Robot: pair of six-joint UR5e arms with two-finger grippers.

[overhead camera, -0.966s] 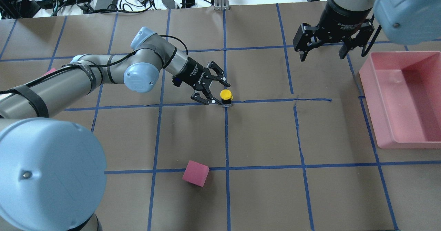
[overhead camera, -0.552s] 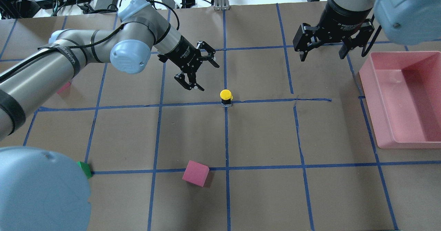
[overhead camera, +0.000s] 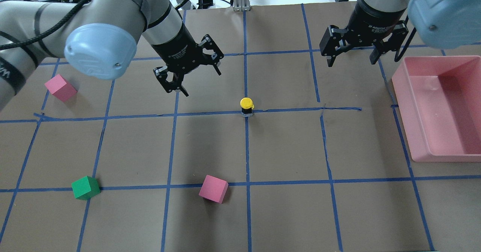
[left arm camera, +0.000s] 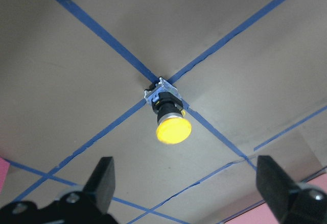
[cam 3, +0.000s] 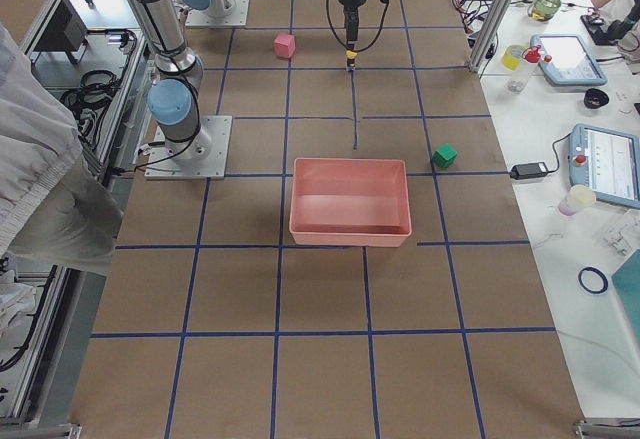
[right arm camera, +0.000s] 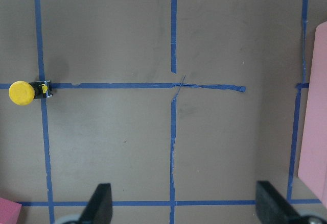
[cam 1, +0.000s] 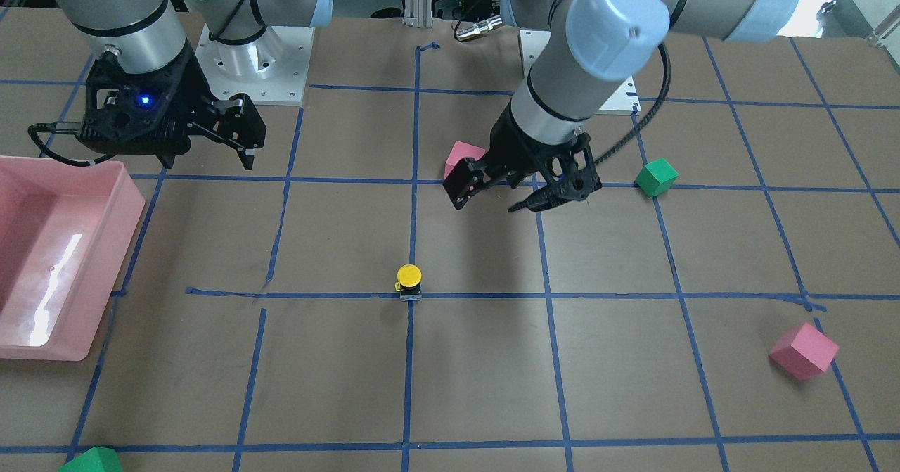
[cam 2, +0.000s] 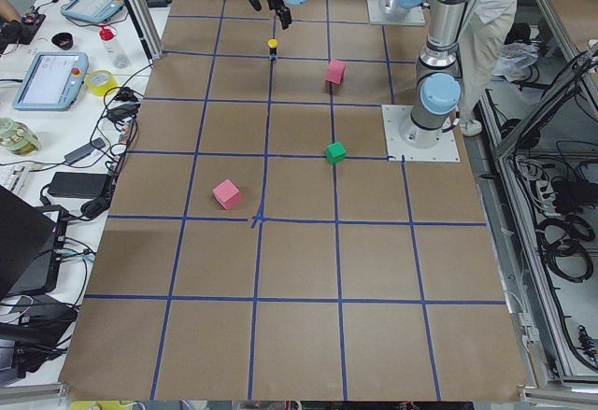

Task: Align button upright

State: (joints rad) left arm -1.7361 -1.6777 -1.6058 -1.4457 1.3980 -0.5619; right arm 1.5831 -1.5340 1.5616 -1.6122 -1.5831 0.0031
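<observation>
The button (overhead camera: 246,105) stands upright on a blue tape crossing mid-table, yellow cap on top and black base on the paper. It also shows in the front view (cam 1: 409,280), the left wrist view (left arm camera: 171,118) and the right wrist view (right arm camera: 23,92). My left gripper (overhead camera: 195,82) is open and empty, raised above the table, up and to the left of the button and apart from it. Its fingers (left arm camera: 102,178) frame the button from a distance. My right gripper (overhead camera: 352,62) is open and empty, hovering at the far right beside the pink bin.
A pink bin (overhead camera: 404,113) sits at the right edge. Pink cubes lie near the front (overhead camera: 213,189) and at the far left (overhead camera: 60,87). A green cube (overhead camera: 85,187) lies front left. Another green cube (cam 1: 91,461) sits by the far edge.
My left gripper, open around the button a second ago, has lifted and drawn back up and to the left. The button stays standing on the crossing. The right arm has not moved.
</observation>
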